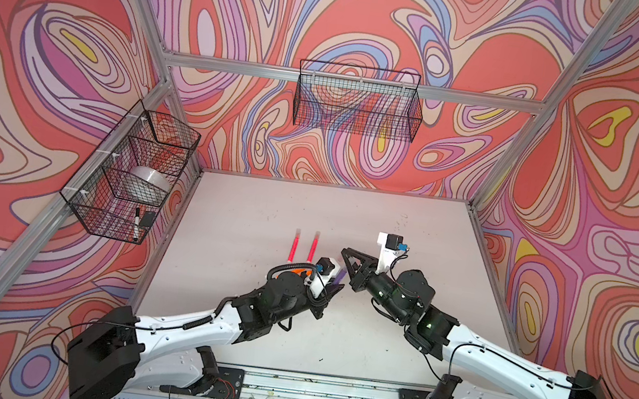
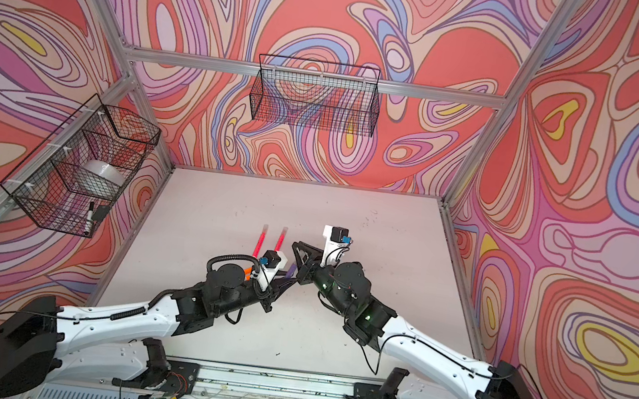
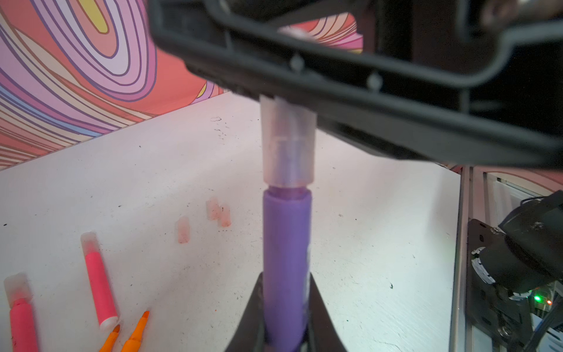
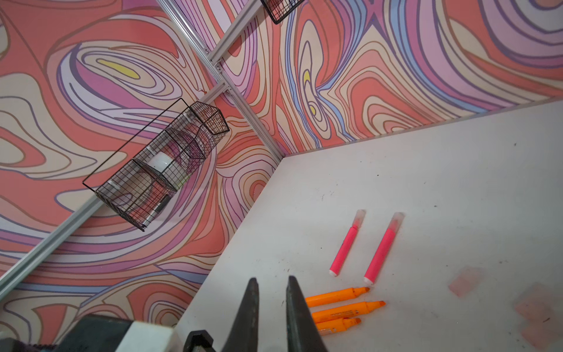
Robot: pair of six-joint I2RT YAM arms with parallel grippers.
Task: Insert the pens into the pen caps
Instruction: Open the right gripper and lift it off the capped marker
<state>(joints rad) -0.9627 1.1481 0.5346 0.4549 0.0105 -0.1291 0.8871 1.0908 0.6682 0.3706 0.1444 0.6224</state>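
**Capping the purple pen.** The purple pen [image 3: 286,243] is held in the air above the middle of the counter [image 3: 380,231], between the two arms. We see the left tool [image 3: 286,279] pinching the rear of its barrel. A translucent pen cap [image 3: 288,146] sits over the tip. A thin seam shows between cap rim and barrel shoulder, so we judge the cap not fully seated. The right tool [image 4: 272,278] has its jaws pressed close (only a slim slit shows between them in the right wrist view). One of its fingers lies across the cap's far end, but we cannot tell whether it pinches the cap.

Risks, as we judge them:
- A push off the pen's axis could cock the cap or skid the finger off it.
- The barrel could slide back through the left pinch.
- A dropped cap would land among the loose caps [image 3: 182,230] on the counter.
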